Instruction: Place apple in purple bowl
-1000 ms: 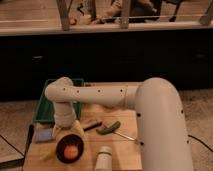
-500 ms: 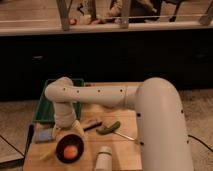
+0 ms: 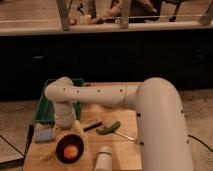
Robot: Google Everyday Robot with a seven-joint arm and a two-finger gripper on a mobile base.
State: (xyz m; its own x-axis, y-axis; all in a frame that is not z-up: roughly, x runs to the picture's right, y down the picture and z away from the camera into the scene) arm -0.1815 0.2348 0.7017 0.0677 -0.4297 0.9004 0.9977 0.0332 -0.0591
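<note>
Apple (image 3: 71, 151) sits inside purple bowl (image 3: 69, 148) on tabletop (image 3: 122, 150); hand (image 3: 65, 129) just above bowl's rim, gripper open and empty.

White arm (image 3: 100, 95) reaching left across the table (image 3: 125, 150), gripper (image 3: 70, 131) low just above the purple bowl (image 3: 69, 148) — apple (image 3: 70, 151) inside it, green vegetable (image 3: 108, 127) just right, green tray (image 3: 46, 107) behind.

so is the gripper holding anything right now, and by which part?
No, nothing. The gripper sits just above the purple bowl, its fingers open below the wrist. The apple lies inside the bowl, no hold on it visible.
</note>
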